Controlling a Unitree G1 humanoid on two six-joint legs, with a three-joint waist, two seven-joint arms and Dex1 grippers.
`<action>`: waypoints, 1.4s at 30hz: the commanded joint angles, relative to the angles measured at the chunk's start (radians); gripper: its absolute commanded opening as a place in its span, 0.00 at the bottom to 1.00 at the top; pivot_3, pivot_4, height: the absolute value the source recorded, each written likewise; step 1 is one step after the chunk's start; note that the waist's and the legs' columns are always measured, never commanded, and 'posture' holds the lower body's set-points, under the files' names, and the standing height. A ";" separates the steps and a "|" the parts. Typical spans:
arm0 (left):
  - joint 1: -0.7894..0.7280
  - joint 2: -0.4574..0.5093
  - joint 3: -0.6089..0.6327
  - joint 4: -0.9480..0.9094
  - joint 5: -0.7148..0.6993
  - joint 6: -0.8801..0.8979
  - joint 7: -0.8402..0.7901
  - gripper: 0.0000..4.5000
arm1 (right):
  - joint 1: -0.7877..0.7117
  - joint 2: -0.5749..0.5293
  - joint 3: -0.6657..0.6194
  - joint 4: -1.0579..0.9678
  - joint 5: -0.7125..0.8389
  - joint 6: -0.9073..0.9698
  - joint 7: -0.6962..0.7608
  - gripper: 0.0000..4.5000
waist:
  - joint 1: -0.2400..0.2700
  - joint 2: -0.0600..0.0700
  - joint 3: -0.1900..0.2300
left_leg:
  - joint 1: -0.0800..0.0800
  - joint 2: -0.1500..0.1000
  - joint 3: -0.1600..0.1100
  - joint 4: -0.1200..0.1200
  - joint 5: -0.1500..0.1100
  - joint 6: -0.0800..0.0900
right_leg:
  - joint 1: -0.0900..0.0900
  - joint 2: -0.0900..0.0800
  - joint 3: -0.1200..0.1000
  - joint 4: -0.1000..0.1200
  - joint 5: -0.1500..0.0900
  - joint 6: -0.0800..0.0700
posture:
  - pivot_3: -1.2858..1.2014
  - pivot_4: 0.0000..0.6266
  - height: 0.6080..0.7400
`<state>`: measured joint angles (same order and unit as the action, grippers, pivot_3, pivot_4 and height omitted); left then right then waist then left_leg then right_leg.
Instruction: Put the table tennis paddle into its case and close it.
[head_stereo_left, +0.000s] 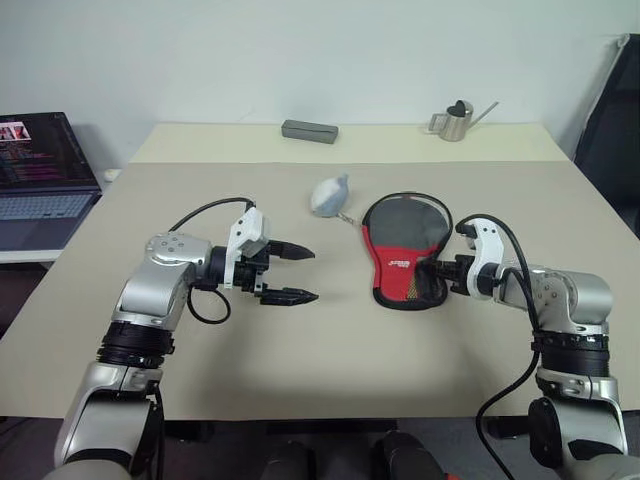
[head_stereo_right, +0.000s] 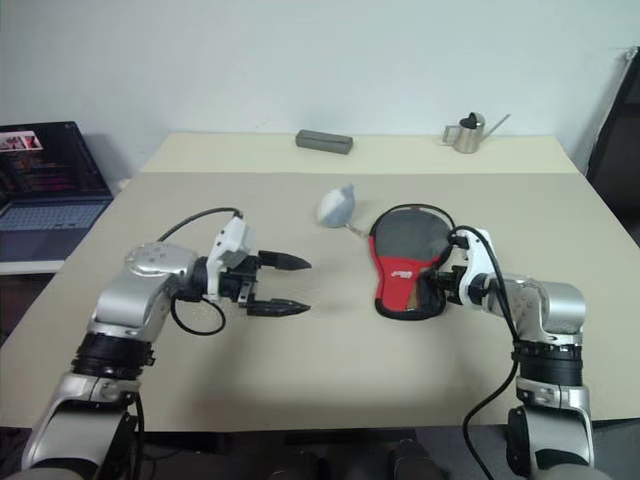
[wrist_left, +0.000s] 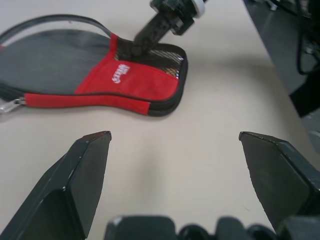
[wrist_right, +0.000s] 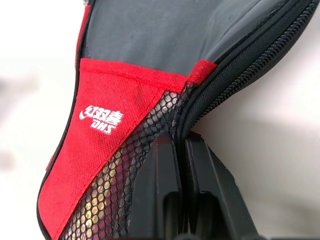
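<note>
So the right gripper (head_stereo_left: 437, 270) is sitting clenched tight, fingers pressed together with the case's edge gripped between them, tips resting right at the mesh-pocket edge of the case (head_stereo_left: 404, 250), down at its narrow handle end. From the right wrist view I can see it's pinching the fabric along the zip seam there. The left gripper (head_stereo_left: 292, 273) is hanging wide open and empty, well off to the left of the case, pointing toward it across the bare table (head_stereo_left: 300, 370).

The case itself is lying flat, red part and white logo facing up. Its zipper line is looking mostly run round the rim, though I can't say for sure it's shut all the way. The table tennis paddle isn't lying anywhere out on the table, so my guess is it's already tucked inside, going by how the pouch is sitting.

A small pale grey-blue lump (head_stereo_left: 329, 196) is resting just beyond the case's top left. Further behind the case, a grey block (head_stereo_left: 309, 130) and a little metal watering can (head_stereo_left: 456, 121) are parked near the far edge.

I'd say it's nearly done, with maybe a last bit of zipper left.
</note>
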<state>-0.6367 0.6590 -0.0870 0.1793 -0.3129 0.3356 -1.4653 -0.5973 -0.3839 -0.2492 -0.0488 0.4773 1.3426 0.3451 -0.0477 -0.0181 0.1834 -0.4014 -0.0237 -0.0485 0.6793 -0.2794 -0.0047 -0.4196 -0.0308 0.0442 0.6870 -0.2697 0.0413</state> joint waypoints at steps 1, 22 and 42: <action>0.006 0.031 -0.012 -0.044 -0.023 -0.015 -0.049 1.00 | 0.030 -0.009 -0.024 -0.101 0.044 0.068 0.004 0.02 | 0.000 0.000 0.000 | 0.000 0.000 0.000 0.000 0.000 0.000 | 0.000 0.000 0.000 0.000 0.000 0.000 | 0.52 0.24 1.00; 0.057 0.056 -0.071 -0.124 -0.077 0.004 -0.103 1.00 | 0.334 -0.052 -0.072 -0.500 0.229 0.272 -0.004 0.02 | 0.009 0.000 0.000 | 0.002 0.000 -0.004 -0.001 0.000 0.000 | 0.006 0.000 -0.003 -0.006 0.000 0.000 | 0.52 0.24 1.00; 0.072 0.089 -0.103 -0.177 -0.115 0.025 -0.116 1.00 | 0.408 -0.099 -0.045 -0.585 0.456 0.272 -0.089 0.02 | 0.012 0.000 0.000 | 0.003 0.000 -0.004 -0.001 0.000 0.000 | 0.007 0.001 -0.003 -0.006 0.000 0.000 | 0.52 0.24 1.00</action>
<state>-0.5631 0.7355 -0.1916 0.0404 -0.4017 0.3514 -1.5344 -0.2045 -0.4737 -0.3090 -0.5905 0.8738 1.5999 0.2530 -0.0359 -0.0180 0.1833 -0.3984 -0.0233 -0.0528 0.6787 -0.2797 -0.0043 -0.4121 -0.0299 0.0412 0.6806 -0.2700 0.0416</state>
